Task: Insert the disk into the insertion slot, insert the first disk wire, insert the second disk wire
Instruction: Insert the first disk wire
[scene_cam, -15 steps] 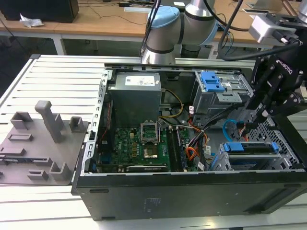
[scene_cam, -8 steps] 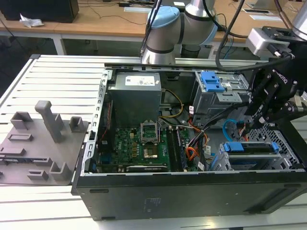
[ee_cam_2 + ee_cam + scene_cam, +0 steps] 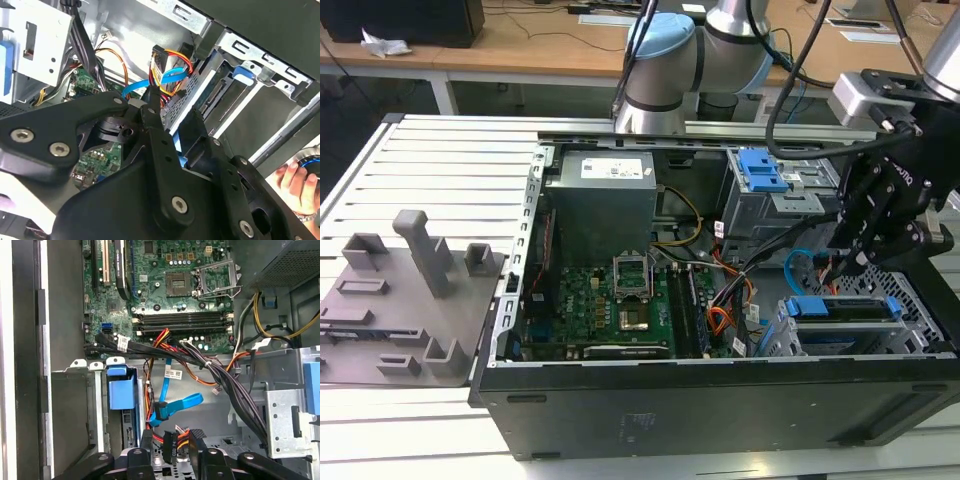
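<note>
The disk [image 3: 845, 308] sits in the insertion slot [image 3: 775, 338] at the exterior view's right end of the open computer case [image 3: 620, 410], its blue carrier level with the cage top, so the work in hand looks to be the first disk wire [image 3: 169, 439]. The hand [image 3: 858, 262] hangs low over that corner. In the first wrist view its fingers [image 3: 146, 440] stand partly apart, with the dark plug of the red, orange and yellow bundle between them and a gap on each side, so it grips nothing. To do this well, the pads should close squarely on the plug body, not on the wires. They should also keep clear of the second disk wire [image 3: 182, 402], which loops just beside it.
</note>
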Controlling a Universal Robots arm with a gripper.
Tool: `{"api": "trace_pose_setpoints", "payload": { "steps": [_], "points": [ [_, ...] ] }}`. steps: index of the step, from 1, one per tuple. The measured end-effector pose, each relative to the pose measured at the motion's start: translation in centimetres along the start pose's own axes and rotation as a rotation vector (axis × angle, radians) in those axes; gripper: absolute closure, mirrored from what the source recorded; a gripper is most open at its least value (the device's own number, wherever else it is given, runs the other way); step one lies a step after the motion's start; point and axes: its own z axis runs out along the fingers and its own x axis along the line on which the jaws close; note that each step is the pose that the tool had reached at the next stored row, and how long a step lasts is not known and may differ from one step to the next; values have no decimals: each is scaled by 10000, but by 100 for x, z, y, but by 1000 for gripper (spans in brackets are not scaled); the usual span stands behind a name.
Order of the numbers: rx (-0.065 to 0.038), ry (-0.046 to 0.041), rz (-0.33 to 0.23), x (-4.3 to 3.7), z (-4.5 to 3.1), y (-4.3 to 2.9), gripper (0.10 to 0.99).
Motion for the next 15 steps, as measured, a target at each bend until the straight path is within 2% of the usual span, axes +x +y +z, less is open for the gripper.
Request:
{"api": "trace_pose_setpoints", "payload": {
  "steps": [3, 4, 5, 6, 7, 12, 15],
  "points": [
    [0, 2, 0, 0, 2, 0, 678],
    [1, 2, -1, 0, 2, 0, 745],
    [0, 3, 0, 0, 2, 0, 745],
    [0, 4, -1, 0, 2, 0, 808],
    [1, 7, 0, 0, 2, 0, 925],
    [1, 12, 1, 0, 2, -1, 925],
    [1, 14, 1, -3, 0, -29, 925]
  ]
}}
